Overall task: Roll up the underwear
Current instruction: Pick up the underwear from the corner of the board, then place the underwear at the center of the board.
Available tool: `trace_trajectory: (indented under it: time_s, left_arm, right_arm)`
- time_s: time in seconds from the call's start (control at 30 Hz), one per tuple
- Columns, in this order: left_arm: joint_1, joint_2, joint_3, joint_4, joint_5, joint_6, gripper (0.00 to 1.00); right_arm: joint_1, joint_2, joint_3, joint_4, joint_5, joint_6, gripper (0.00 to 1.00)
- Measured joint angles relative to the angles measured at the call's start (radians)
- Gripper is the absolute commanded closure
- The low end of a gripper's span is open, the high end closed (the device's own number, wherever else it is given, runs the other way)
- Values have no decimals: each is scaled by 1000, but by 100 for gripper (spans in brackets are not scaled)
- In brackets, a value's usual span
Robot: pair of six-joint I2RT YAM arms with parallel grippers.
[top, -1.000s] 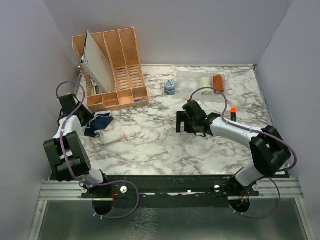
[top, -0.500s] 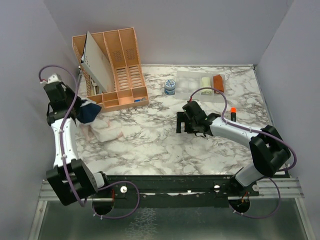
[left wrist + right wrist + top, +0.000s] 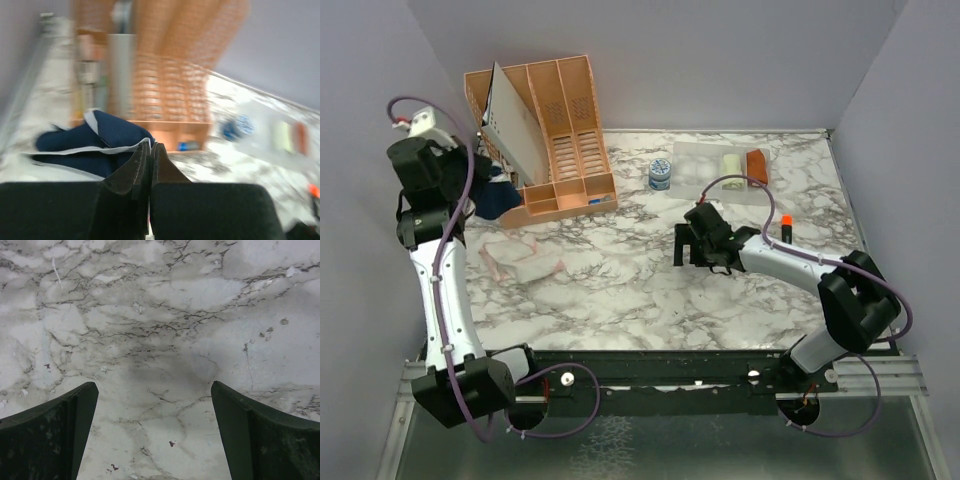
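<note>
— Between my left fingers [image 3: 134, 172], pressed tight together, I had the navy briefs [image 3: 102, 140] pinched by a pale-edged hem. That put my left gripper [image 3: 150, 146] clamped on cloth. The wrist view was blurred.
— Where did that sit from above?
— High on the left side, arm raised. From the top view, the navy briefs showed just beside the near-left corner of the orange organizer [image 3: 555, 125]. I couldn't tell whether the lowest fold touched the marble table [image 3: 650, 290].
— And the other pair?
— The whitish-pink briefs [image 3: 520, 262] lay crumpled on the table, nearer the arm bases than the navy pair and apart from it. Neither gripper touched them.
— Right side?
— My right fingers [image 3: 50, 427] were spread wide over marble. My right gripper [image 3: 692, 255] hovered low mid-table, well apart from both briefs.
— What else was out there?
— A blue-and-white jar [image 3: 660, 175] stood just right of the organizer. Beyond it sat a clear tray [image 3: 695, 165] with a cream bundle [image 3: 731, 163] and a rust-orange bundle [image 3: 757, 165] side by side. A small orange-topped item [image 3: 786, 227] stood near my right forearm; it was too small to identify.
</note>
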Motion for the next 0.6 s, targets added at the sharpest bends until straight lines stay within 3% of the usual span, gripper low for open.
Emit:
trace_trajectory:
  time_s: [0.07,0.2,0.3,0.43,0.6]
  left_arm:
    - [-77,10,39,18,59,-27,100]
    - [-489,66,54,79,110,-72,100]
    - [-710,110,9,96,136,-108,100]
    - [-869,116,-75,100,143,-176,100]
    - [-1040,116,-159,171,128,-261,100]
  right_arm:
    - [-3,-9,0,-3,35,13,0]
    - [-47,-95,-3,-14,89,36,0]
    - [-165,-233,-26,-8,100,45,0]
    - [-330,-425,-71,-6,107,31,0]
    - [-358,-536,-73,-41,111,-2,0]
